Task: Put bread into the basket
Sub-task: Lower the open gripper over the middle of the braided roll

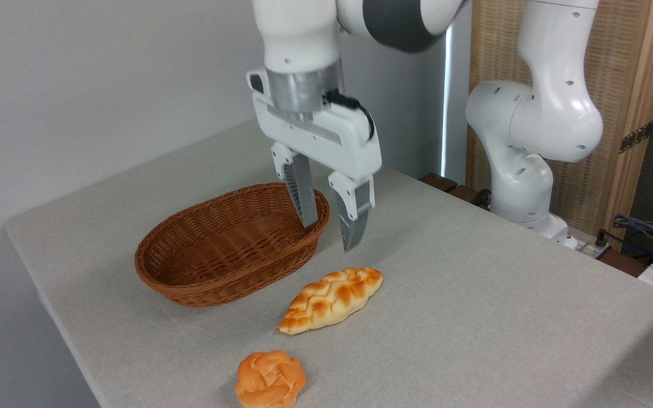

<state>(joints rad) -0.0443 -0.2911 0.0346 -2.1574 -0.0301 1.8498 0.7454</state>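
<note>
Nearest the camera sits a little round bun point(270, 379), ignore that one. Gripper point(332, 233) hangs with fingers spread, empty, above the table point(474, 317) by the basket's point(190, 283) right rim. Bread point(331, 299) lies just nearer than it, basically underneath, on the cloth outside the basket, long axis running near-left to far-right.

Round knotted bun point(270, 379) near front edge of table point(474, 317).

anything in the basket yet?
No. The basket shows only bare wicker inside, while the braided bread and the round bun both lie on the table.
</note>
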